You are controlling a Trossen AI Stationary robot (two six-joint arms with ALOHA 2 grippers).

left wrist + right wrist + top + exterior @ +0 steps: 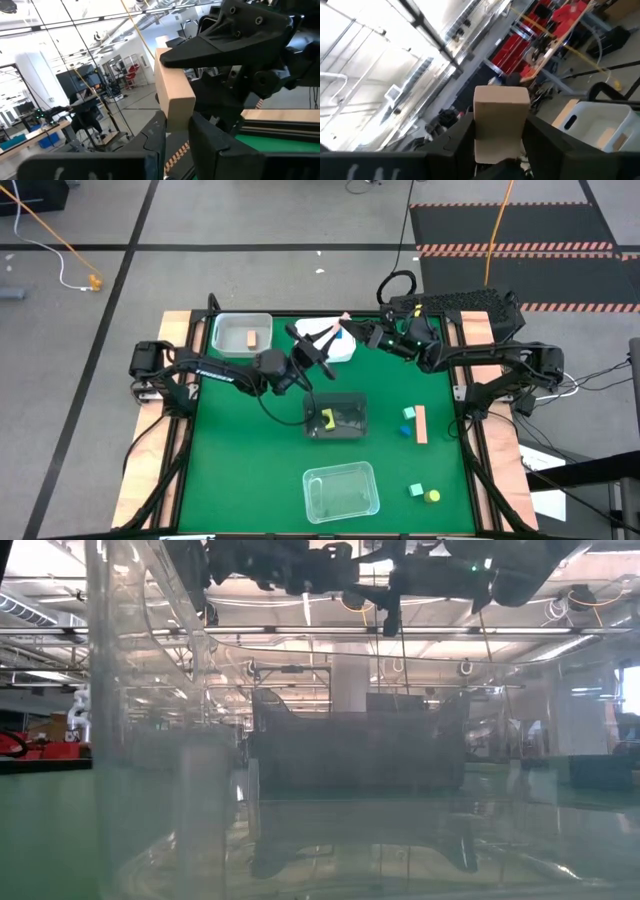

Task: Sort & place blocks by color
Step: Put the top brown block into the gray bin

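Block: tan rectangular wooden bar (pixel 172 92), held between both hands above the surface's far edge.
Left hand (pixel 176 131): clenched on its lower end.
Right hand (pixel 495 135): opening around the opposite end.

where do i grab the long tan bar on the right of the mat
From straight above, jaws across the narrow width of the tan bar near its front end: it lies flat, and small cubes crowd the rest. Left gripper and right gripper meet over the white tray.

Bright overhead light — low view hazy, perhaps through clear plastic.
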